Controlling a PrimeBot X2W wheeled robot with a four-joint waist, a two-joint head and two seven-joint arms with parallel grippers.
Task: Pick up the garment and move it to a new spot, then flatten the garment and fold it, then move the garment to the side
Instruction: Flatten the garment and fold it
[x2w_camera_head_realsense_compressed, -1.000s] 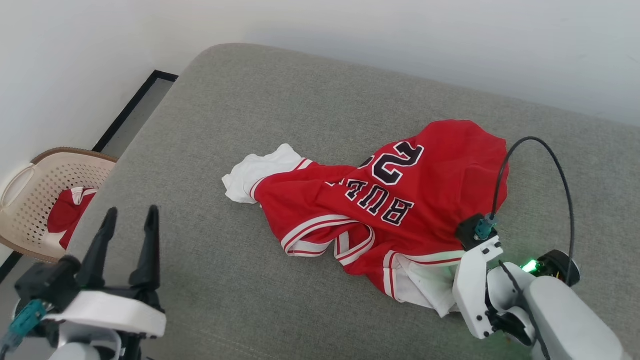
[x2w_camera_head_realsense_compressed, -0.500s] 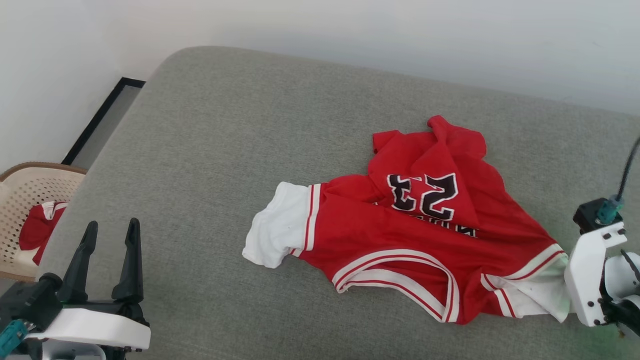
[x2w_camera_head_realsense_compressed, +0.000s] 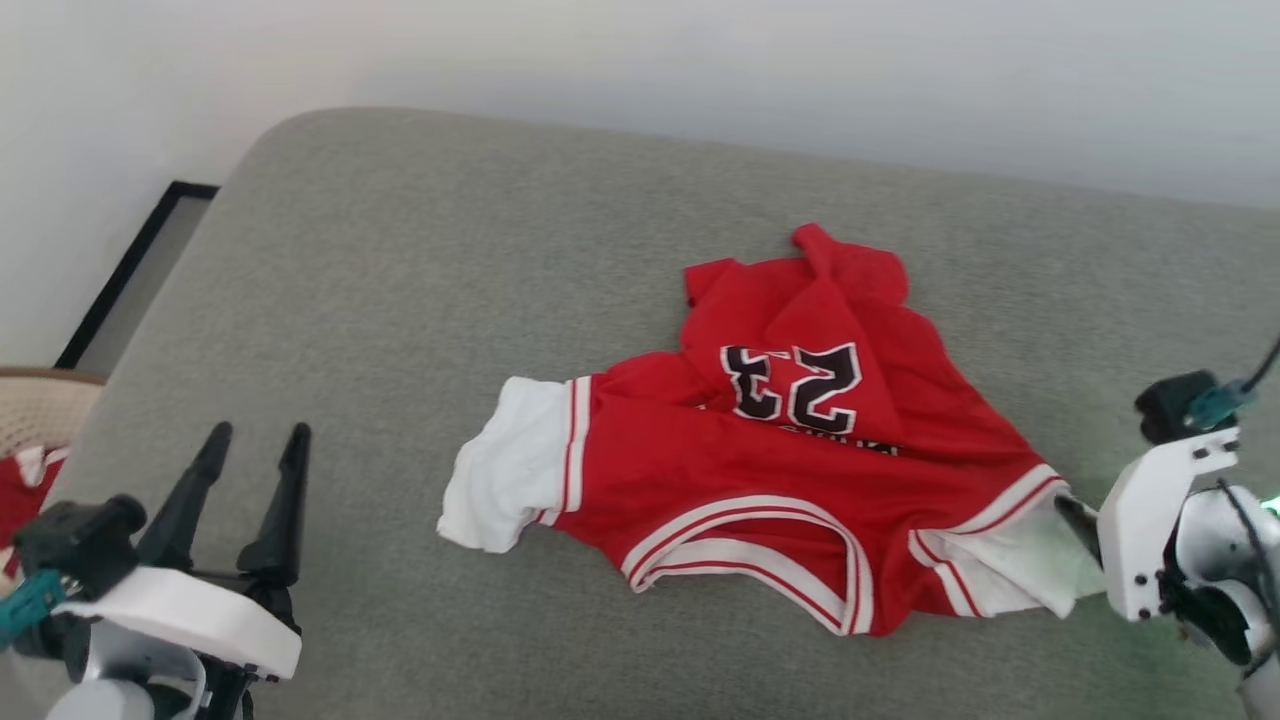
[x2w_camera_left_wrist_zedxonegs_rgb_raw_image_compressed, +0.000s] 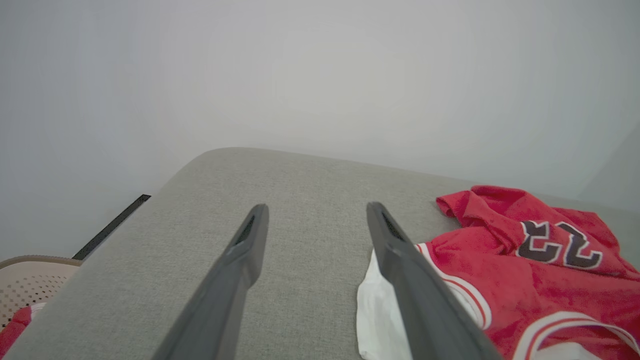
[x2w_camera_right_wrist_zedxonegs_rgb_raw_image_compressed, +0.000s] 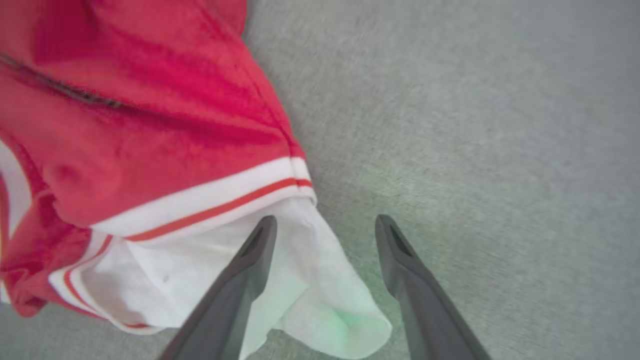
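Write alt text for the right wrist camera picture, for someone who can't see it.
The right gripper is open, and the loose white sleeve of a crumpled red garment lies between its two dark fingers. The garment rests on a grey fabric-covered table.

Grey upholstered table (x2w_camera_head_realsense_compressed: 400, 300) against a plain white wall (x2w_camera_head_realsense_compressed: 600, 60) — beige perforated basket (x2w_camera_head_realsense_compressed: 40, 408) at left

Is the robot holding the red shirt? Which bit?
No, nothing is held. The right gripper is open, with the white sleeve of the garment lying loose between its fingers. The left gripper is open too, away from it.
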